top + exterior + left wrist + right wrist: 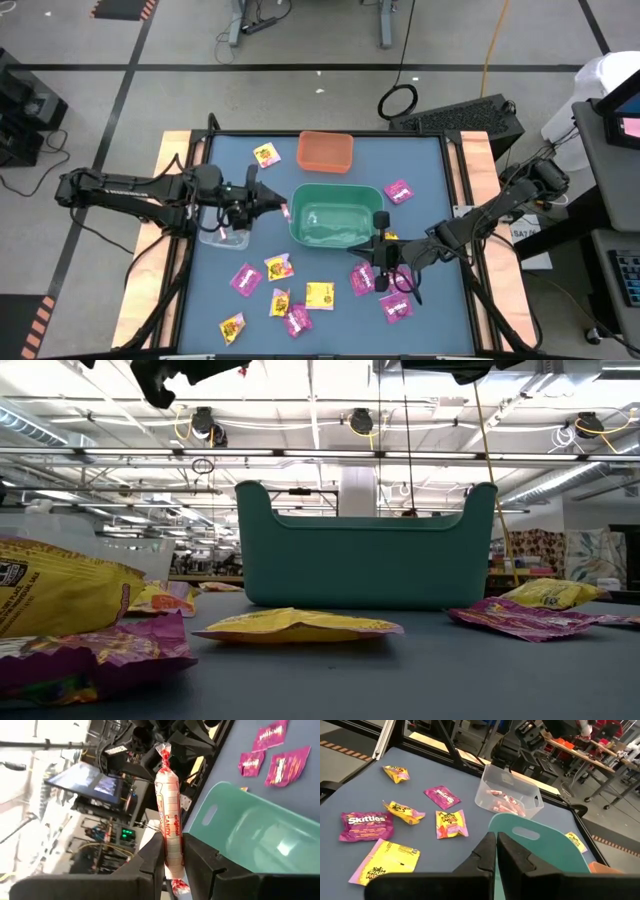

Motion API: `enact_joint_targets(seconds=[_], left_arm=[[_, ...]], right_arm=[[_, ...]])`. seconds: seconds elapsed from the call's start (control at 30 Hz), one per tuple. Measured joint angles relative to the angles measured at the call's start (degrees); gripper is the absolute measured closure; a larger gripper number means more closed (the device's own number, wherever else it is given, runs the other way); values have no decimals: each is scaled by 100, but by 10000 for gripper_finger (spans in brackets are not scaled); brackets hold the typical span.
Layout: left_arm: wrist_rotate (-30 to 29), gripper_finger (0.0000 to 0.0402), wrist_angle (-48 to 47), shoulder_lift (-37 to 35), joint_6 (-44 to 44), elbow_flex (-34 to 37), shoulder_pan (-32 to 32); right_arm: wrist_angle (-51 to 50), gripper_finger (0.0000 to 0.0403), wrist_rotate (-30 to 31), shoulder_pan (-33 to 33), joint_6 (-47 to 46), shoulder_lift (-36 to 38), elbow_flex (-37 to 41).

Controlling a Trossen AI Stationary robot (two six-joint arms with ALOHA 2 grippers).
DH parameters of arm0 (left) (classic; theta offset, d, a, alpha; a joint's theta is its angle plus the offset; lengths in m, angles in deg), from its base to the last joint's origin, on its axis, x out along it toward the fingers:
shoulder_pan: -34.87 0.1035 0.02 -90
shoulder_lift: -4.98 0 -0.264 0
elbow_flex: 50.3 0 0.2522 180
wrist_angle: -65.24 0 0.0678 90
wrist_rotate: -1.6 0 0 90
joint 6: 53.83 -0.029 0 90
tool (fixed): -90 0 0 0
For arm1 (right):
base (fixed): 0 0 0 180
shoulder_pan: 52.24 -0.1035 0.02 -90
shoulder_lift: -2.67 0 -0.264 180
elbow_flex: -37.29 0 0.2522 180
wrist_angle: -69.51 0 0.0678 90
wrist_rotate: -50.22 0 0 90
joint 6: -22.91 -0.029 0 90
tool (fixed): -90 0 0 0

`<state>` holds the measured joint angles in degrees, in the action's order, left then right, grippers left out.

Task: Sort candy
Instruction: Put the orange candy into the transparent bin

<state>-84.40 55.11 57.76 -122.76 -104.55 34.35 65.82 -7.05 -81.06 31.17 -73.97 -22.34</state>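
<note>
While clamped mid-length, the thin pink-white wrapped candy stick [168, 817] stands in the left gripper [172, 857], beside the green plastic bin [260, 837].
Light, rigid, probably slippery; grip its middle, never the twisted ends.

In the low view a yellow packet [55, 592] is cut off at the left edge, and both grippers are partly out of frame at the top. In the left wrist view the stick [168, 820] runs almost to the bottom edge. In the high view, packet print is too small to read.
</note>
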Motion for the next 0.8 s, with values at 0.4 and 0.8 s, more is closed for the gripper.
enact_joint_targets(seconds=[0.4,0.8], left_arm=[[1,330,59,0,-84,0,0],[25,329,17,2,-1020,0,-204]], right_arm=[[-2,394,0,-2,-2,0,0],[-2,394,0,-2,-4,0,-2]])
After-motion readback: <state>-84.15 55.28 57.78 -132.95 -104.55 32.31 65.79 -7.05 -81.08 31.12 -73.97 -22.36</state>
